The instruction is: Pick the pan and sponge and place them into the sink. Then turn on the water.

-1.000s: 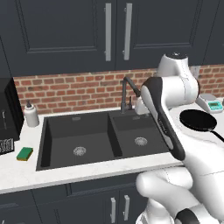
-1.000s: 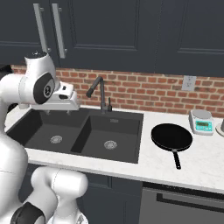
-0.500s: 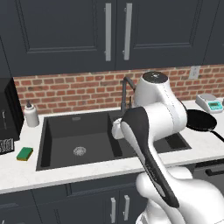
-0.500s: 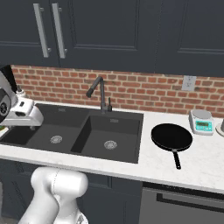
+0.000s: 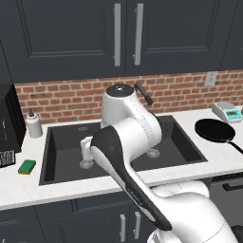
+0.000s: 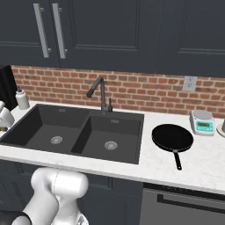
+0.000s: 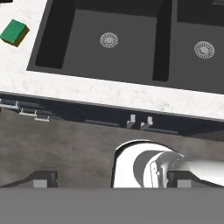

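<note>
Gripper [image 7: 111, 178]: fingers spread wide, holding nothing, above the near counter edge.
Sponge [image 5: 27, 166]: small green block, yellow underside, flat on the white counter [image 5: 28, 190] left of the sink.
Sink [image 6: 88, 115]: matte black, two basins, round metal drains.
Pan [image 6: 172, 138]: round, black, shallow, on the counter right of the sink, handle pointing near.

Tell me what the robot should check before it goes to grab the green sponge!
1. Sponge free on the counter left of the sink: ok.
2. Nothing lying on the sponge: ok.
3. Claw open and empty: ok.
4. Claw close above the sponge: not ok, the sponge sits far off in a corner of the hand view.
5. Sink basins free of clutter: ok.
6. Pan waiting on the counter right of the sink: ok.
</note>
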Controlling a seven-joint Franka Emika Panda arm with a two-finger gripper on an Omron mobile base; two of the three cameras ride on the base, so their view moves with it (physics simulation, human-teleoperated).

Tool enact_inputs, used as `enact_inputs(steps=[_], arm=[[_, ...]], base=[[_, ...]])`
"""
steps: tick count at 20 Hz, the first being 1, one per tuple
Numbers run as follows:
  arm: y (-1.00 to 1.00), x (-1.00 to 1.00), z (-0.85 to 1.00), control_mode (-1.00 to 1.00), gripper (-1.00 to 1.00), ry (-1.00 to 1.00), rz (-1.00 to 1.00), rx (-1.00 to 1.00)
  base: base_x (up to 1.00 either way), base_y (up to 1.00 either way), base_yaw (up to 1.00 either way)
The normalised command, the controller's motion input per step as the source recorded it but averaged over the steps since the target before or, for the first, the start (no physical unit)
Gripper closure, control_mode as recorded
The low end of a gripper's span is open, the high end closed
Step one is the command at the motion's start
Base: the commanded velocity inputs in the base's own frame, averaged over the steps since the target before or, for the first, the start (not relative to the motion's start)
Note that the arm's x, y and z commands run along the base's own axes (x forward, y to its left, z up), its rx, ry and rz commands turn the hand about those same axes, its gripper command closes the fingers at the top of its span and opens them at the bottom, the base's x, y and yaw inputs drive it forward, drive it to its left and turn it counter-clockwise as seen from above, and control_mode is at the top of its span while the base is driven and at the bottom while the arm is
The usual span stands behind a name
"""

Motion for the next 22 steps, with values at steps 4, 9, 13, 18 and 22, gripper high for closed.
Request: enact_inputs(steps=[4,9,13,18,22], arm=[[1.0,0.06,0.0,-1.0,-1.0,0.14,0.0,0.0],[0.86,0.52,-0.15,-1.0,-1.0,0.1,0.0,0.0],[0.49,0.66,-0.53,-1.0,-1.0,0.0,0.02,0.02],[0.38,0.57,-0.63,-1.0,-1.0,-0.03,0.04,0.02],[0.19,0.69,-0.58,-1.0,-1.0,0.0,0.01,0.02]], base=[[0.0,0.0,0.0],[0.0,0.0,0.0],[0.0,0.0,0.0],[0.0,0.0,0.0],[0.0,0.0,0.0]])
